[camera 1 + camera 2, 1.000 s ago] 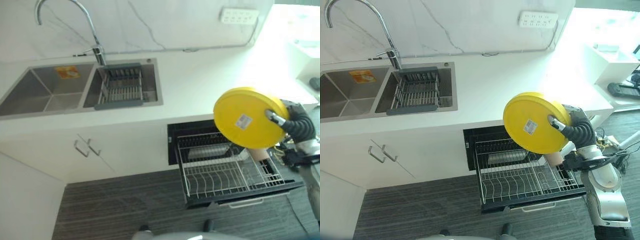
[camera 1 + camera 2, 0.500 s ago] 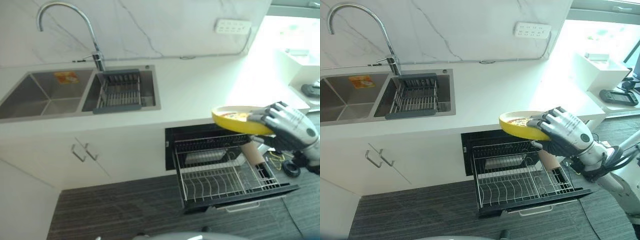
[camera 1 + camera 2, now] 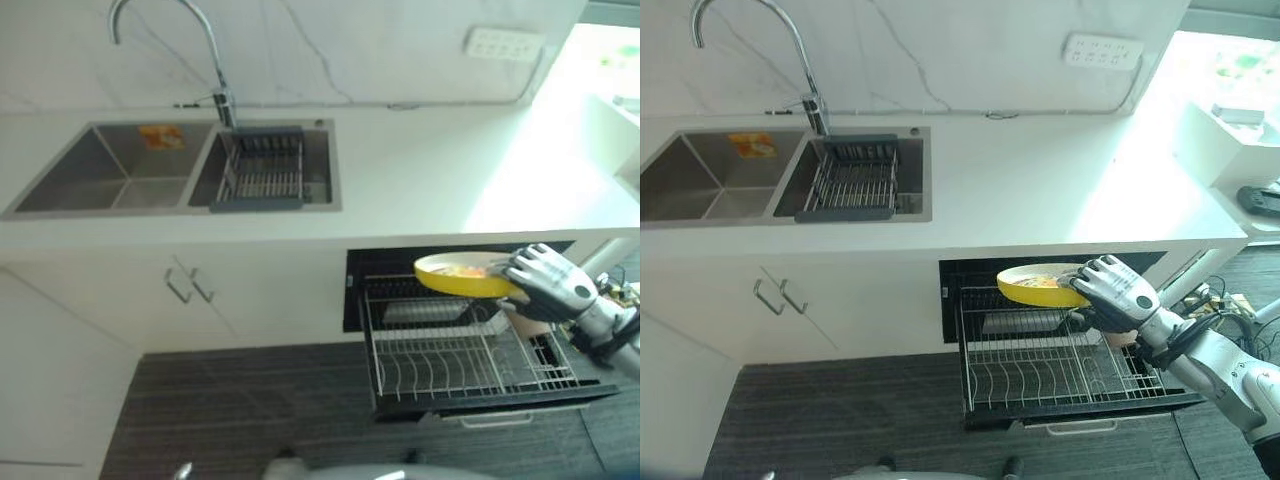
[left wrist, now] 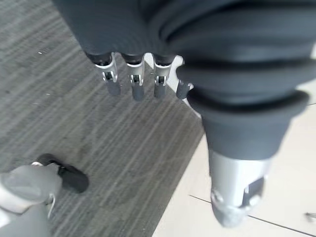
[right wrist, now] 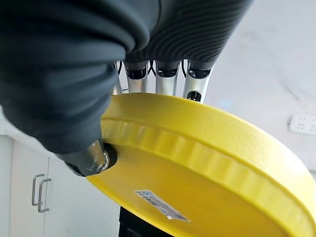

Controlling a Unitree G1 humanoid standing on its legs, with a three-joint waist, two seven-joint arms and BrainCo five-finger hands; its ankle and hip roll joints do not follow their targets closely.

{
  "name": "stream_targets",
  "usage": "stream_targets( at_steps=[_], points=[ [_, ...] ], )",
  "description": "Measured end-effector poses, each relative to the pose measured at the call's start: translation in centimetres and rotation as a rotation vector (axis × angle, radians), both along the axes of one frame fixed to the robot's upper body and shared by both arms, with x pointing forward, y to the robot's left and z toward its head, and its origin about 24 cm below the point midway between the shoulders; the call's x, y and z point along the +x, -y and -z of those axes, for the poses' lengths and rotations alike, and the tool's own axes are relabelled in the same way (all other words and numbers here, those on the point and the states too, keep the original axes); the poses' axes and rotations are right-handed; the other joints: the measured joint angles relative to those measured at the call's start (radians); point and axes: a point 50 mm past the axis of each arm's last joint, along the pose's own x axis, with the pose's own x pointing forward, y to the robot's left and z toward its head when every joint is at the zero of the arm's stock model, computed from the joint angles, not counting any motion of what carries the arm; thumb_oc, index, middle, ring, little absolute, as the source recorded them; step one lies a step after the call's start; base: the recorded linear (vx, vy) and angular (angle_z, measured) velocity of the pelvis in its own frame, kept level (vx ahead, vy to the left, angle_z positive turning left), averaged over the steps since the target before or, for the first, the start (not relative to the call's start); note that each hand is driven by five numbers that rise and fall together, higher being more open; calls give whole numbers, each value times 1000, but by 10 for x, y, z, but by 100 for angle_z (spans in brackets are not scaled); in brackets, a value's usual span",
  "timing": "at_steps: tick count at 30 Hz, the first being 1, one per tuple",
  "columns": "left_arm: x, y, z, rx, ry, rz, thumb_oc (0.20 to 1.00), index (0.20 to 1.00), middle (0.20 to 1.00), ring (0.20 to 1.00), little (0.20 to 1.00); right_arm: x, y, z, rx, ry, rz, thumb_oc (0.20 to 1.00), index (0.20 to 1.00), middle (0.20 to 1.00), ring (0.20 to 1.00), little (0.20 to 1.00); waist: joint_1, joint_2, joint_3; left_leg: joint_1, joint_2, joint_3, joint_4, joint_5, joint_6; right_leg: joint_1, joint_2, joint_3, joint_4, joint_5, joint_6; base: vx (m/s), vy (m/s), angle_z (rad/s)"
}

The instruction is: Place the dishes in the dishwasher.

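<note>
A yellow plate (image 3: 455, 274) lies nearly flat in my right hand (image 3: 545, 284), just above the back of the pulled-out dishwasher rack (image 3: 480, 362). The fingers reach over its rim and the thumb (image 5: 91, 157) presses its underside, where a small label shows on the yellow plate (image 5: 207, 168). The same plate (image 3: 1038, 285) and right hand (image 3: 1115, 291) hover over the wire rack (image 3: 1060, 368) below the counter edge. My left hand (image 4: 133, 74) hangs over the grey floor with straight fingers, holding nothing.
A white counter (image 3: 420, 190) runs above the dishwasher opening. A double steel sink (image 3: 110, 180) with a tap (image 3: 215, 60) and a wire drainer basket (image 3: 262, 172) sits at the left. White cabinet doors with handles (image 3: 190, 285) stand beside the rack.
My right hand turned the yellow plate from upright to flat and lowered it from above the counter edge to just over the rack. The camera view also shifted.
</note>
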Motion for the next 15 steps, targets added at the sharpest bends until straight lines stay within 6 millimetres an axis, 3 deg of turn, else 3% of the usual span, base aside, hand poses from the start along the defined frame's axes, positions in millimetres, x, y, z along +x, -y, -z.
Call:
stream_targets(
  at_steps=[2, 4, 5, 10, 12, 15],
  points=[
    [24, -6, -8, 23, 64, 54, 1000, 1000, 1000, 1000, 1000, 9, -5, -10, -3, 65, -17, 200, 200, 200, 200, 200, 9, -3, 93, -95, 8, -7, 108, -28, 1, -105, -20, 23, 130, -43, -25, -267, 23, -5],
    [35, -3, -9, 11, 96, 61, 1000, 1000, 1000, 1000, 1000, 17, -7, -19, -7, 120, -33, 200, 200, 200, 200, 200, 13, 9, 163, -158, 12, -8, 173, -40, 7, -166, -35, 32, 192, -60, -28, -235, -17, -7],
    [35, -3, -9, 5, 105, 56, 1000, 1000, 1000, 1000, 1000, 21, -8, -19, -18, 137, -38, 200, 200, 200, 200, 200, 14, 12, 191, -189, 10, -8, 207, -53, 19, -204, -46, 40, 232, -80, -46, -218, -7, 1],
    [34, 1, -7, -27, 114, 57, 1000, 1000, 1000, 1000, 1000, 30, 2, -18, -50, 138, 10, 200, 200, 200, 200, 200, 19, 49, 248, -303, 3, -7, 327, -96, 49, -299, -70, 60, 301, -85, -49, -137, 48, -6],
    [40, 0, -10, -16, 130, 95, 1000, 1000, 1000, 1000, 1000, 32, 2, -18, -58, 136, 9, 200, 200, 200, 200, 200, 19, 54, 254, -327, -17, -1, 373, -116, 40, -343, -108, 75, 375, -99, -47, -84, 53, 1],
    [53, 6, -14, -20, 169, 159, 1000, 1000, 1000, 1000, 1000, 42, -4, -33, -84, 189, -24, 200, 200, 200, 200, 200, 20, 76, 258, -375, -19, -2, 420, -135, 50, -393, -116, 84, 408, -101, -46, -78, 31, -11]
  ],
)
